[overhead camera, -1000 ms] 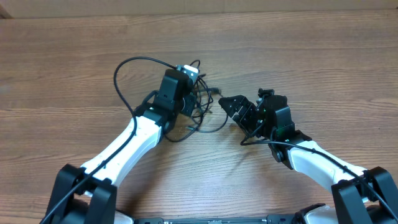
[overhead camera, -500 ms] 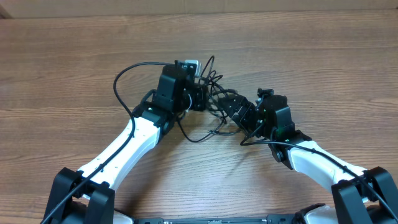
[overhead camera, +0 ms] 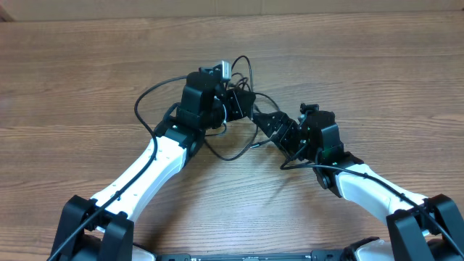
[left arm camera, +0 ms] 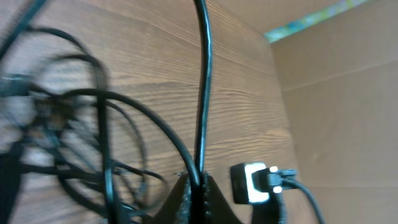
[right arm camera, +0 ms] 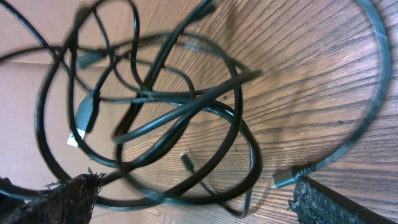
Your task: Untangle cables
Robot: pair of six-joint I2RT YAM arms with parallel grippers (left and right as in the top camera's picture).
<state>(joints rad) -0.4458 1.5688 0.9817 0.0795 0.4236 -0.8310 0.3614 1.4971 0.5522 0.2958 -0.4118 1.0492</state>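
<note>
The cables (overhead camera: 217, 148) are thin black cords tangled in loops between my two grippers. One loop (overhead camera: 148, 98) reaches out to the left on the table. My left gripper (overhead camera: 233, 104) is shut on a black cord (left arm camera: 200, 124), which runs straight up from between its fingers (left arm camera: 198, 198). A white-faced plug (left arm camera: 252, 183) hangs beside them. My right gripper (overhead camera: 265, 122) is open, its two fingers far apart. In the right wrist view, several looped cords (right arm camera: 180, 112) hang in front of the gripper (right arm camera: 193, 205). A silver-tipped plug (right arm camera: 283, 179) lies near its right finger.
The wooden table (overhead camera: 362, 65) spreads all around. A cardboard wall (left arm camera: 348, 93) stands at the far edge. The thicker black wires of the robot arms run along both white arms (overhead camera: 138, 177).
My left gripper has moved right and toward the far edge with the cord bundle, pulling the loops up against the right gripper's open fingers. The right arm has stayed still.
</note>
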